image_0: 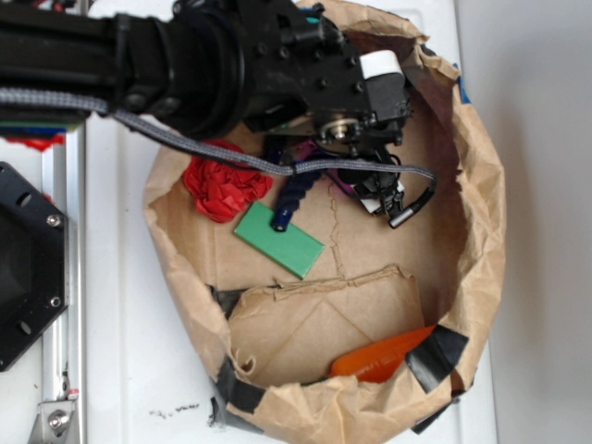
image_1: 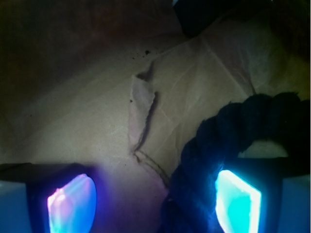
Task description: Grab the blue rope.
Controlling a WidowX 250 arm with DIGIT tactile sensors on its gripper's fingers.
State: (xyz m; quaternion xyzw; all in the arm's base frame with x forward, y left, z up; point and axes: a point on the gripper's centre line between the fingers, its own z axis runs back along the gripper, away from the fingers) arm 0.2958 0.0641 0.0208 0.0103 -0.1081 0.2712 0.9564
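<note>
The blue rope lies on the floor of the brown paper bag, its glossy lower end resting on the green block. Its upper part runs under the black arm. My gripper hangs low over that upper part, mostly hidden by the wrist. In the wrist view the gripper is open, its two glowing pads wide apart. The rope curves between them, close against the right pad, with bare paper on the left side.
A red crumpled cloth lies left of the rope. An orange object sits by the bag's front wall. The grey braided cable crosses over the rope. A black mount plate stands outside, far left.
</note>
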